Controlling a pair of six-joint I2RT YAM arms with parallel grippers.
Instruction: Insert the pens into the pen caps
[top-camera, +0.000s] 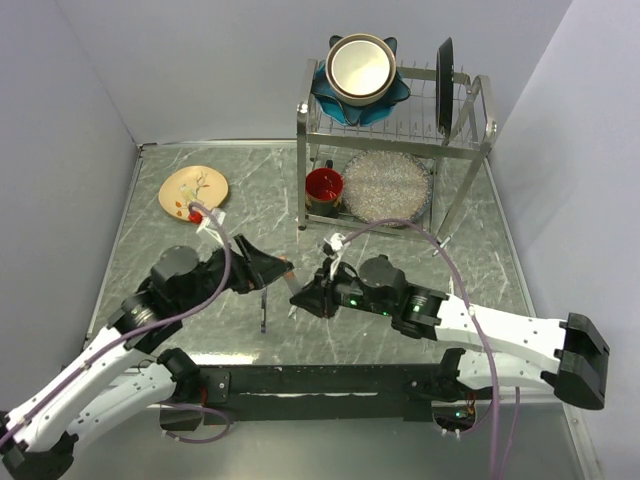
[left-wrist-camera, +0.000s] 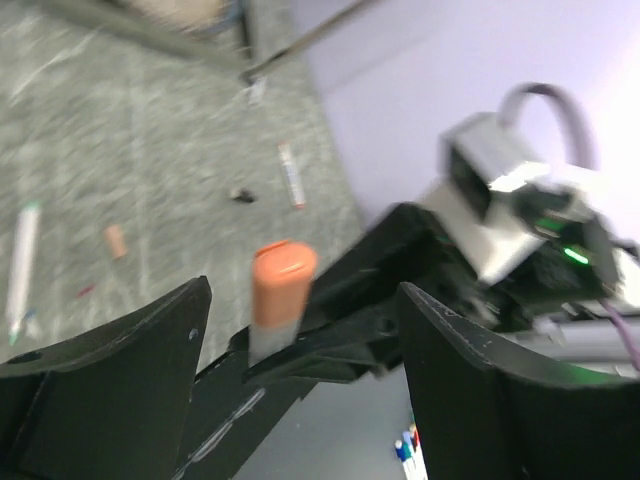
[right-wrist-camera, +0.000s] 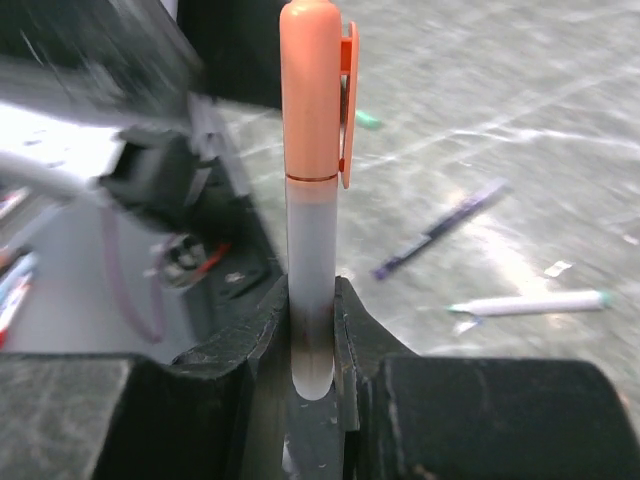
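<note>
Right end effector: clamped on the held pen, low on its pale barrel, pen standing upright.
Orange cap: seated on that pen's top end.
Left end effector: fingers spread wide either side of the capped tip, gripping nothing.
Table: a dark pen and a green-tipped pen lie loose, apart from each other.

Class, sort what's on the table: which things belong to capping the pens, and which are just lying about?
For the job: orange-capped pen, gripped by the right tool; dark pen; white pen; salmon cap; black cap.
Lying about: dish rack; red cup; tan plate.
</note>
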